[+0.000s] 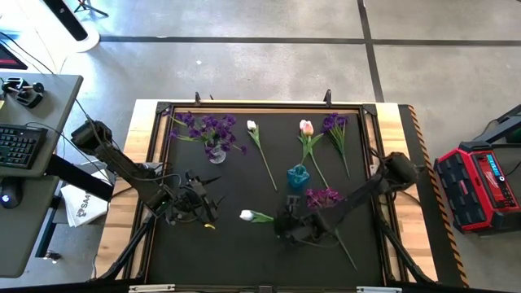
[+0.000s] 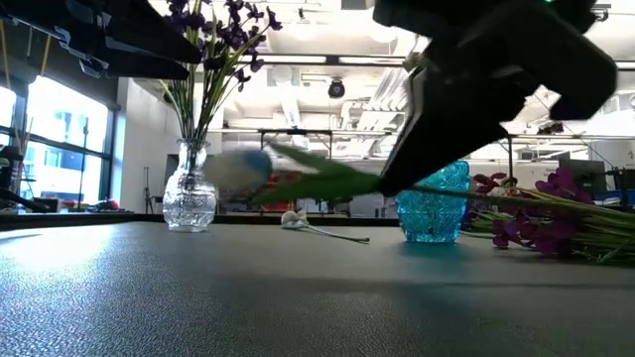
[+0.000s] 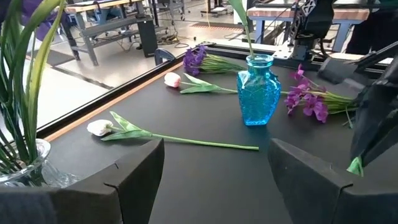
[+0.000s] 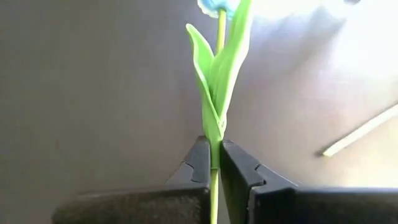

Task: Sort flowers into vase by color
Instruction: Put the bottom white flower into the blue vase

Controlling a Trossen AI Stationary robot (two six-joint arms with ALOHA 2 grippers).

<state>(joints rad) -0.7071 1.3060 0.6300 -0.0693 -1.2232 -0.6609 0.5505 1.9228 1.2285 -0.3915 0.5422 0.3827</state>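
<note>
My right gripper (image 4: 215,150) is shut on a white tulip (image 1: 247,215) near the table's front middle; its blurred head (image 2: 238,169) shows above the table in the low view. A clear vase (image 1: 216,151) at the back left holds purple flowers. A blue vase (image 1: 298,177) stands upright at the middle. Another white tulip (image 1: 251,127), a pink tulip (image 1: 306,127) and two purple sprigs (image 1: 334,124) (image 1: 323,196) lie flat on the mat. My left gripper (image 3: 214,180) waits open at the front left, pointing toward the blue vase (image 3: 258,90). My right gripper pinches the tulip's green stem (image 4: 215,163) between its two fingertips, right where the leaves join it. The fingers slant down from the table's right side, and the stem runs on ahead past them. The head end is lifted clear of the table, with the stem about level.
The black mat has a raised black frame (image 1: 383,110) all round. A desk with a keyboard (image 1: 20,146) stands left of the table, and a red box (image 1: 480,183) right of it. Bare mat lies along the front edge (image 1: 244,260).
</note>
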